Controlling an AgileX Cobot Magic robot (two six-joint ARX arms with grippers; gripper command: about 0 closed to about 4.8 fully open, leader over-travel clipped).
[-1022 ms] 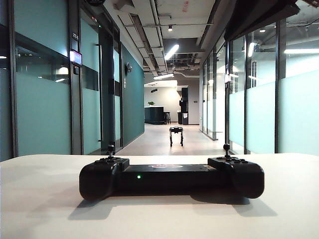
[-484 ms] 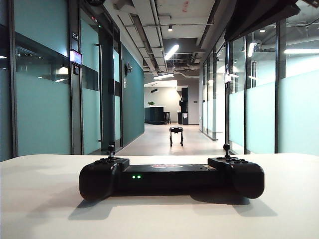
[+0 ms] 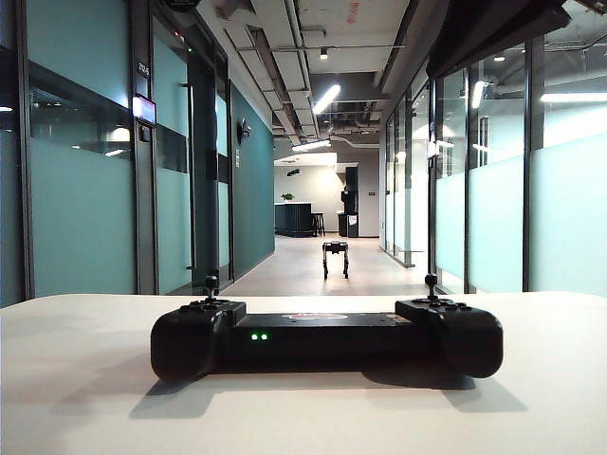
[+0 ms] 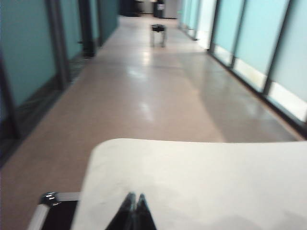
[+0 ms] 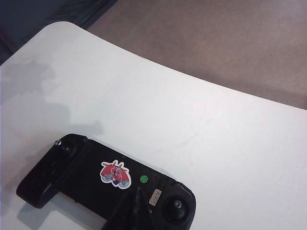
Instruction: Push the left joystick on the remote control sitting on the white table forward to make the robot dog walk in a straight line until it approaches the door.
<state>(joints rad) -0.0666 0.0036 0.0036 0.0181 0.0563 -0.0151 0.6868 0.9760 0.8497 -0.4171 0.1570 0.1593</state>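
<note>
Closed tools [image 4: 134,197] [image 5: 137,190], matte bulbous remote control [image 3: 327,336]

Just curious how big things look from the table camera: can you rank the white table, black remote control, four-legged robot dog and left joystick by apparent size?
1. Matte white table
2. Wide black remote control
3. Small black robot dog, far down the corridor, so shrunk by distance
4. Tiny black left joystick

My right claw shows at the top right.

Plain white worktop [image 3: 76,379] with a rounded edge, carrying only the black remote control [image 3: 325,338] lying flat near its middle. Beyond it, glossy corridor floor [image 4: 158,91] bearing the robot dog [image 3: 335,258] on its four legs.
</note>
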